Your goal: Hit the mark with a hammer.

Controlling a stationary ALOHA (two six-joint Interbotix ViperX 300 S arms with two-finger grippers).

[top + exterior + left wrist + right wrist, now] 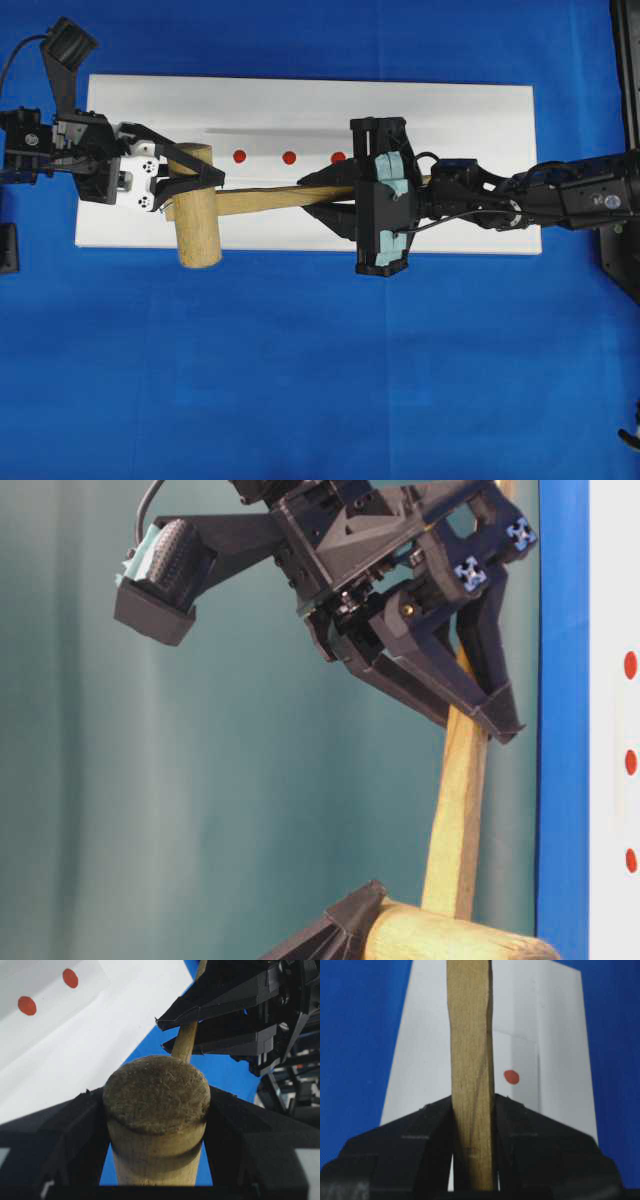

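Right gripper (472, 1160): clamping both fingers against the flat handle of the hammer (200, 215).
Left gripper (157, 1125): gripping the hammer's cylindrical head from both sides.
Hammer: hanging between the two grippers above the white board (450, 110).
Red marks (289, 157): lying in a row on the board, beside the handle.

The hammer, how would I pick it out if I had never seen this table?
Find the white sheet on the blue cloth; three red dots run across it. Just below them lies the hammer, its thick round head at the sheet's left end, its flat handle stretching right. It is the only pale wooden thing, held between two black grippers.
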